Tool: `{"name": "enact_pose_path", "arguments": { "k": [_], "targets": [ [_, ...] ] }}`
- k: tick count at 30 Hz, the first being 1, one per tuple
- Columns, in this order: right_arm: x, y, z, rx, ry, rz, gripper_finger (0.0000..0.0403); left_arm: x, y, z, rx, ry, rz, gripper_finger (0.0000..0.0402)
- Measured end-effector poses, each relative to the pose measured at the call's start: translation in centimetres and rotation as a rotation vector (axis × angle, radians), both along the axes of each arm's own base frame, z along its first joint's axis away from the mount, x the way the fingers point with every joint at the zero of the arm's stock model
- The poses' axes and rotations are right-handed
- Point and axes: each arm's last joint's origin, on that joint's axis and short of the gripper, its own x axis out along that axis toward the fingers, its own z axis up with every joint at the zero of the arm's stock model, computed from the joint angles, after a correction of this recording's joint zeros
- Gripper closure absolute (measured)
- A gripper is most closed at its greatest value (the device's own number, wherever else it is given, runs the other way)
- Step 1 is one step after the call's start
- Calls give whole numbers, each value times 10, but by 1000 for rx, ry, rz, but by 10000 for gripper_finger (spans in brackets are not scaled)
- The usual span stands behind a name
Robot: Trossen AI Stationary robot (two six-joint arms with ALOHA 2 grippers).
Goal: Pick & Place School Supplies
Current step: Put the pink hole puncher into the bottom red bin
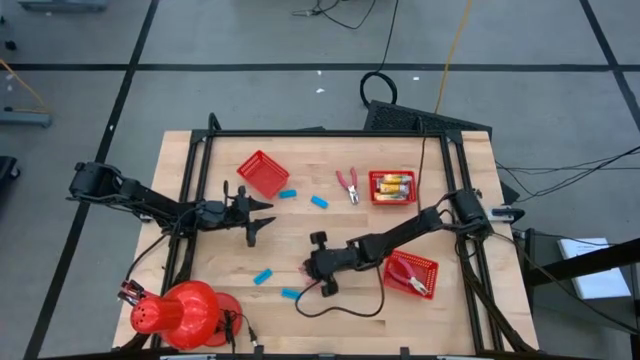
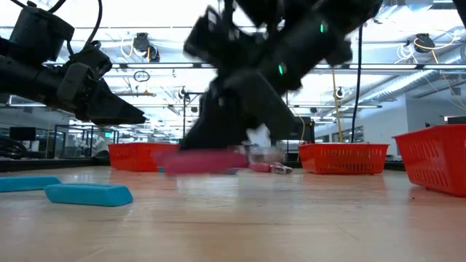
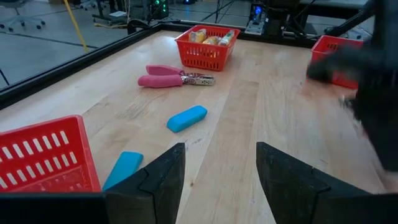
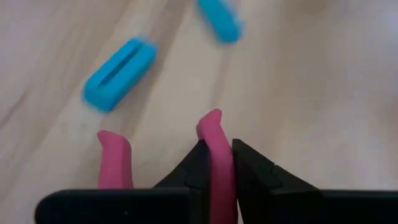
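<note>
My right gripper point(image 1: 312, 268) is near the table's middle front, shut on pink-handled pliers point(image 4: 214, 155), which show blurred in the low view point(image 2: 204, 161). Two blue erasers point(image 1: 263, 275) point(image 1: 291, 294) lie flat just left of it, and two more point(image 1: 287, 193) point(image 1: 320, 201) lie farther back. A second pair of pliers point(image 1: 348, 183) lies beside a red basket of yellow packets point(image 1: 392, 187). My left gripper point(image 1: 258, 216) hovers open left of centre, touching nothing. My right gripper pinches one pink handle of the pliers point(image 4: 216, 146) between its two fingers, which lie along the handle. The other handle point(image 4: 115, 158) sticks out free beside it. The metal jaws are hidden behind the gripper. Whether the pliers are clear of the table I cannot tell.
A tilted red basket point(image 1: 263, 173) sits at the far left. Another red basket point(image 1: 412, 273), with a pink-handled tool in it, stands right of my right gripper. A red domed object point(image 1: 185, 312) occupies the near left corner. A black cable point(image 1: 340, 308) loops along the front.
</note>
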Motion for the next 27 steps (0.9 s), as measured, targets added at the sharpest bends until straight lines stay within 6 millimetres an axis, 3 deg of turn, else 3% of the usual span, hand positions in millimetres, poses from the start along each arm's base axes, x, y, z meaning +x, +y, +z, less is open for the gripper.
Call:
{"name": "enact_pose_path", "arguments": {
  "k": [7, 13, 18, 27],
  "targets": [
    [-19, 0, 64, -146, -89, -49, 367, 0, 0, 0, -8, -2, 2, 202],
    [-57, 5, 98, -258, -20, -152, 367, 0, 0, 0, -9, -1, -3, 202],
    [-100, 8, 99, -243, 37, -260, 367, 0, 0, 0, -8, -1, -3, 202],
    [-183, 0, 76, -101, 53, -438, 367, 0, 0, 0, -2, 4, -8, 202]
  ]
}}
